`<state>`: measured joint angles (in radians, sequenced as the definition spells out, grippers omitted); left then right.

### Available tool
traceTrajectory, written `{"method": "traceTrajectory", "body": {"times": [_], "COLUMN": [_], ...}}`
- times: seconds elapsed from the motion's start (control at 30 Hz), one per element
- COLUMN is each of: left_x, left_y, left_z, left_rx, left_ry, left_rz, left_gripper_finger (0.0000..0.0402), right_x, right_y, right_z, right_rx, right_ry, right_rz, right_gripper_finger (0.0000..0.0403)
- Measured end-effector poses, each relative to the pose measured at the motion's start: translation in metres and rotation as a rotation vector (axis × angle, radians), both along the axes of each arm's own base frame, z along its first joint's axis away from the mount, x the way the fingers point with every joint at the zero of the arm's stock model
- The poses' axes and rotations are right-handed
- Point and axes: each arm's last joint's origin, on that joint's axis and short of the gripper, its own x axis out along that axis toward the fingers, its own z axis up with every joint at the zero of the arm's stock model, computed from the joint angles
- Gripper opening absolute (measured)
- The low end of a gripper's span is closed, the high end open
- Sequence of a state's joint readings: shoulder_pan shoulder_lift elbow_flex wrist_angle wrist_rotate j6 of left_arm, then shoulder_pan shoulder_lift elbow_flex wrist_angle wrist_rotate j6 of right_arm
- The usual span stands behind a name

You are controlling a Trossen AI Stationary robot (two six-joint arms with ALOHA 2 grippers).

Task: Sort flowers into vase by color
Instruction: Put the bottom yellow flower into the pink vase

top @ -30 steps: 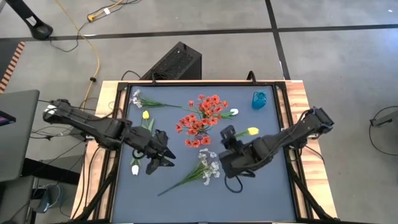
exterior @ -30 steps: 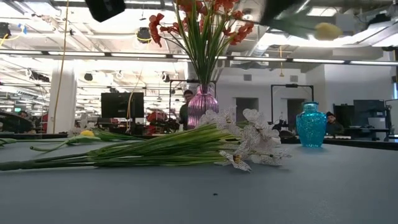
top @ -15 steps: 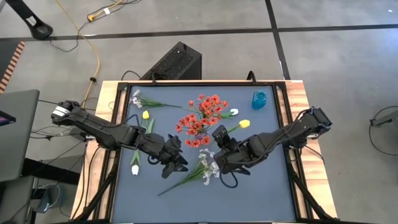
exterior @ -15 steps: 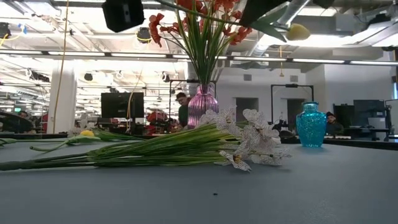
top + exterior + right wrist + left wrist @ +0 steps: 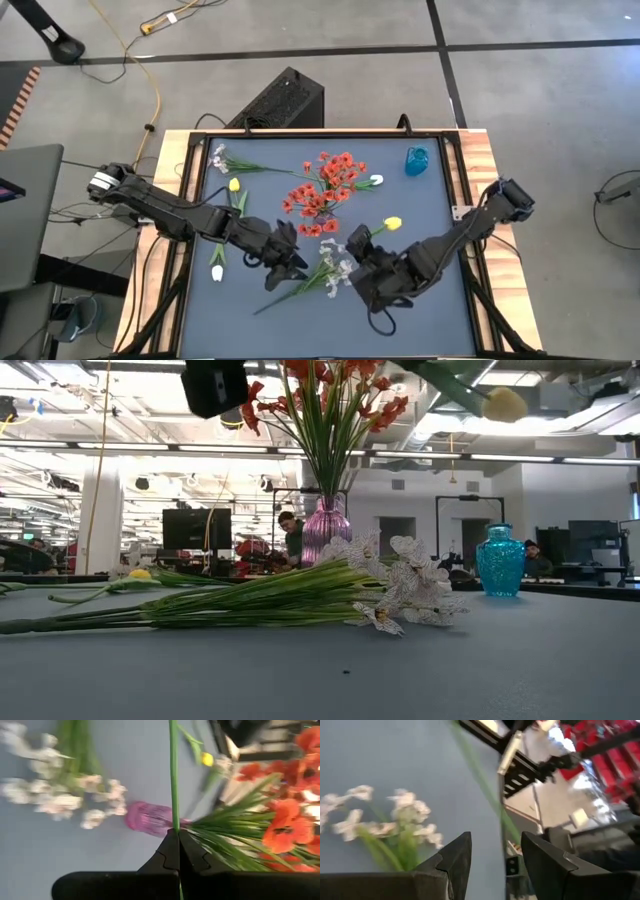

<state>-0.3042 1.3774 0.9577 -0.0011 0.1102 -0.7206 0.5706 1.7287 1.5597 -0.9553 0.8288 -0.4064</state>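
on the far left of the table a white tulip lies flat near the edge, with a yellow tulip further back and a small spray of pale blossoms at the back corner; these look like stock waiting to be sorted, laid out singly so each can be picked alone. the left gripper hangs over the middle of the table, its fingers apart and holding nothing, well above the table near the white-lilac spray. my guess is that it is lining up on the stem of the yellow tulip held by the right gripper, since its wrist view shows that green stem running down between its spread fingers. behind it stands the purple vase, already holding the red bunches, so the red lot seems settled there. to the right, the right gripper is closed tight on the thin green stem of a yellow tulip in hand, carried in the air with the bloom pointing away from the arm. gripping further up the stem probably leaves the head free and the cut end ready to drop into a neck. a small white bloom lies beside the red bunches. the blue vase stands empty at the back right, a likely home for another colour.
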Motion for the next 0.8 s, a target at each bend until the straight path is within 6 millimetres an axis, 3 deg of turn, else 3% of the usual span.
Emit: {"method": "traceTrajectory", "body": {"times": [0.4,0.6,0.8], "left_x": [0.002,0.008,0.013], "left_y": [-0.004,-0.013,-0.012], "left_z": [-0.004,-0.018,-0.017], "left_rx": [-0.108,-0.137,-0.153], "left_ry": [0.059,0.121,0.076], "left_rz": [-0.007,0.000,0.019], "left_gripper_finger": [0.0162,0.0162,0.0162], "right_x": [0.022,0.033,0.038], "right_y": [0.039,0.048,0.049], "right_z": [-0.050,-0.051,-0.046], "right_rx": [-0.194,-0.253,-0.283], "right_ry": [-0.072,-0.136,-0.151], "right_rz": [-0.007,0.022,0.051], "right_gripper_finger": [0.0016,0.0016,0.0016]}}
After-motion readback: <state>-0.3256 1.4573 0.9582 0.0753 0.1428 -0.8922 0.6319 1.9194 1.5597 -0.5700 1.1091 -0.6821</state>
